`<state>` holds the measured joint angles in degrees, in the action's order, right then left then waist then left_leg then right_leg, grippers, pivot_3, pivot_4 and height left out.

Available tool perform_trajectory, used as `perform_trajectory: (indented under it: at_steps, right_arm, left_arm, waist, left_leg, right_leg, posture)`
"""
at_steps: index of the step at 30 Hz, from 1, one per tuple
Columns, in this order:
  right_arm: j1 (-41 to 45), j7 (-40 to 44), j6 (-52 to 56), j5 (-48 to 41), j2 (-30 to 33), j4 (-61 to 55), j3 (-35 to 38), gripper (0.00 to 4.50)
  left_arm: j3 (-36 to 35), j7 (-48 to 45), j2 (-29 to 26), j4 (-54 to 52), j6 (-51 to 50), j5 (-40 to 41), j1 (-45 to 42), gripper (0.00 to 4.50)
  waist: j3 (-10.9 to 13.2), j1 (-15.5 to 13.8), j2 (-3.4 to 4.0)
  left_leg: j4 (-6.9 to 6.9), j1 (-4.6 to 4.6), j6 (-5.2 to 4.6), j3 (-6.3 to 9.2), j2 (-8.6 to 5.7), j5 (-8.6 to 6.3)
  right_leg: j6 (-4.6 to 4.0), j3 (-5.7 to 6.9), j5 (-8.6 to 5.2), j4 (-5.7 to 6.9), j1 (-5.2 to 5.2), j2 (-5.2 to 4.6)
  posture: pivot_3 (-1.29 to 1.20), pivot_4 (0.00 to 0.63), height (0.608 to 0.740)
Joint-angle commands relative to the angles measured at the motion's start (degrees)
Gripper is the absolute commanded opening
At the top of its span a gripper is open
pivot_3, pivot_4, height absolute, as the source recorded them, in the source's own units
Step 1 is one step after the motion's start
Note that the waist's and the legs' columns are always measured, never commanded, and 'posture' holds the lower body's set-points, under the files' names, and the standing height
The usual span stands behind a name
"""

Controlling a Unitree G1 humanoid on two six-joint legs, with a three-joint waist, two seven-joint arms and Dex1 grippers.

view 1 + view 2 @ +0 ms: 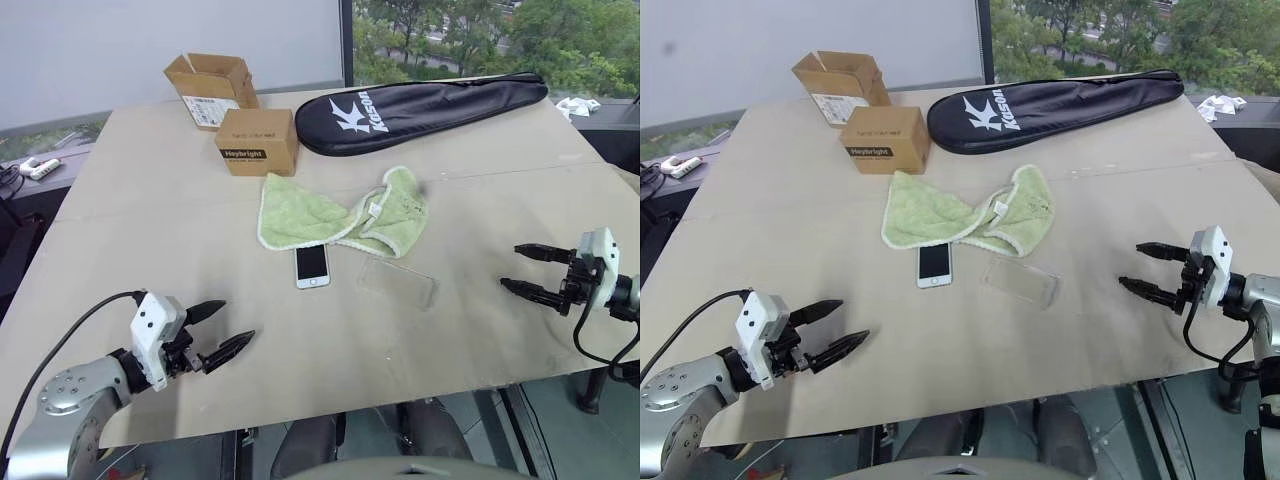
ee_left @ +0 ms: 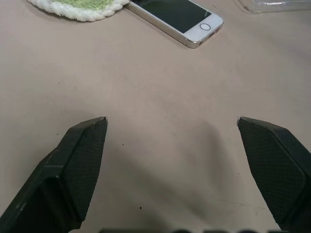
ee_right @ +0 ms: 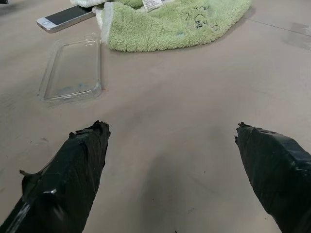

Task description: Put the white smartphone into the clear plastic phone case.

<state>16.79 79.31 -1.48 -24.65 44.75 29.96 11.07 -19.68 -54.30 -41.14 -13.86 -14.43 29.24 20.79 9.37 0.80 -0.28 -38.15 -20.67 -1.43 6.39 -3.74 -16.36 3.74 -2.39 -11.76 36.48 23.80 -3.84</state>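
Note:
The white smartphone (image 1: 312, 265) lies flat and screen up on the tan table, its top edge touching a green towel; the left wrist view shows its home-button end (image 2: 194, 22). Just to its right lies the clear plastic phone case (image 1: 398, 281), open side up, seen plainly in the right wrist view (image 3: 73, 68). My left gripper (image 1: 222, 331) hovers open near the table's front left, well short of the phone. At the right edge my right gripper (image 1: 518, 270) is open too, pointing toward the case from a distance. Neither holds anything.
A crumpled green towel (image 1: 340, 210) lies just behind the phone and case. Farther back stand two cardboard boxes (image 1: 257, 141) (image 1: 210, 88) and a black racket bag (image 1: 425, 108). The table's front edge (image 1: 330, 415) runs close below both grippers.

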Motion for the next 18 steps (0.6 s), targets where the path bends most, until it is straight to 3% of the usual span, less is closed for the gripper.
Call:
perform_trajectory:
  at_steps: [1, 7, 18]
  right_arm:
    - [-0.2, 0.3, -1.0, -0.3, -0.3, -3.1, 0.5, 4.5]
    - [-2.5, -1.8, 0.3, -0.9, -2.3, -9.6, 0.6, 4.5]
    - [2.3, -7.8, 2.4, -0.2, -6.4, -12.9, -1.3, 4.5]
  left_arm:
    - [-0.6, -0.7, -0.3, -2.7, 1.0, -0.2, 1.0, 4.44]
    - [-1.0, -1.1, -0.5, -4.0, -0.2, 0.2, 1.7, 4.44]
    - [-1.7, -0.9, 0.1, -5.4, 0.5, 0.8, 0.8, 4.44]
  waist:
    - [0.0, 0.0, 0.0]
    - [0.0, 0.0, 0.01]
    - [0.0, 0.2, 0.01]
  left_leg:
    - [0.0, 0.0, 0.0, 0.0, 0.0, 0.0]
    - [0.04, -0.01, 0.0, 0.03, 0.0, 0.0]
    - [0.05, -0.02, 0.0, 0.03, 0.0, -0.01]
  right_leg:
    - [0.0, 0.0, 0.0, 0.0, 0.0, 0.0]
    - [0.01, 0.02, 0.0, -0.03, 0.0, -0.02]
    - [0.0, 0.02, 0.0, -0.09, 0.0, -0.03]
  posture:
    - [0.0, 0.15, 0.74]
    - [0.0, 0.15, 0.74]
    - [0.0, 0.15, 0.74]
